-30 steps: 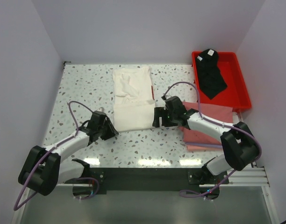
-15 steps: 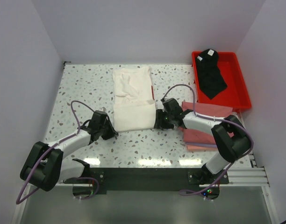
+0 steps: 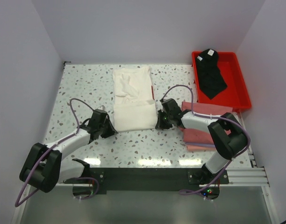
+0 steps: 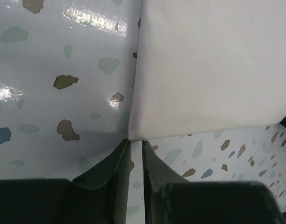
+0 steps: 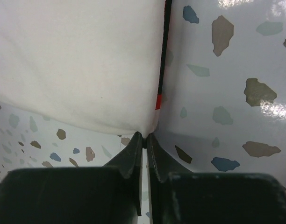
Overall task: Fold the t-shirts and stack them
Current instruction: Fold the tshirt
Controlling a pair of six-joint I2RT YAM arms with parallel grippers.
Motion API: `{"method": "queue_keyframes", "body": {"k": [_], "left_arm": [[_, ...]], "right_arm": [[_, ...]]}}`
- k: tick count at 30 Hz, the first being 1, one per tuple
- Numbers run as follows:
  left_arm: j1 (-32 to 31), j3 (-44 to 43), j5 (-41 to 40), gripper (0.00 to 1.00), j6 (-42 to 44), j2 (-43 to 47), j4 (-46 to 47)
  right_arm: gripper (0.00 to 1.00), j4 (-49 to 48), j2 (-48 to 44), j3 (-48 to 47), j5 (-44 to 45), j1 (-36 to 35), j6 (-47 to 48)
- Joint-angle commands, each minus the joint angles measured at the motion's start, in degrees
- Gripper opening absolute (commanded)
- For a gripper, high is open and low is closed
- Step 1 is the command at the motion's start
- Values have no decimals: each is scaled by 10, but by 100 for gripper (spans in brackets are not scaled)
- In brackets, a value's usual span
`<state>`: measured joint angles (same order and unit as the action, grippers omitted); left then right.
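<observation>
The near corners of a soft, smooth white t-shirt (image 3: 132,99) are at the fingertips of the left gripper (image 4: 136,148) and right gripper (image 5: 144,138) on glossy speckled table (image 3: 82,84).

White t-shirt (image 3: 132,99); pink shirts (image 3: 206,125); black shirt (image 3: 211,74); red tray (image 3: 242,79).
</observation>
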<state>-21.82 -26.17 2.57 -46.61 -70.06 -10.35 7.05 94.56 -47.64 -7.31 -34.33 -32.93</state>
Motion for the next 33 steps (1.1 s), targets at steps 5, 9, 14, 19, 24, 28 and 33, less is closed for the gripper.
{"method": "queue_keyframes", "body": {"k": [5, 9, 14, 19, 24, 28, 33], "left_arm": [[-1, -25, -24, 38, 12, 51, -15], [1, -36, -40, 44, 15, 30, -6], [2, -50, -30, 39, 22, -23, 13], [2, -43, -3, 13, 25, -40, 24], [2, -30, 9, 0, 28, -29, 15], [2, -18, 12, 0, 26, 31, -38], [1, -29, 10, 0, 26, 176, -162]], "right_arm": [[0, -15, 11, -11, -4, 0, 1], [0, -13, 12, -11, -6, 1, 4], [0, -12, 16, -11, -11, 1, 5], [0, -14, 8, -6, -12, 0, 4], [0, -8, -10, 1, -24, 0, 7], [0, 34, -56, 13, -43, -2, 15], [0, 156, -133, 14, -99, -11, 37]]}}
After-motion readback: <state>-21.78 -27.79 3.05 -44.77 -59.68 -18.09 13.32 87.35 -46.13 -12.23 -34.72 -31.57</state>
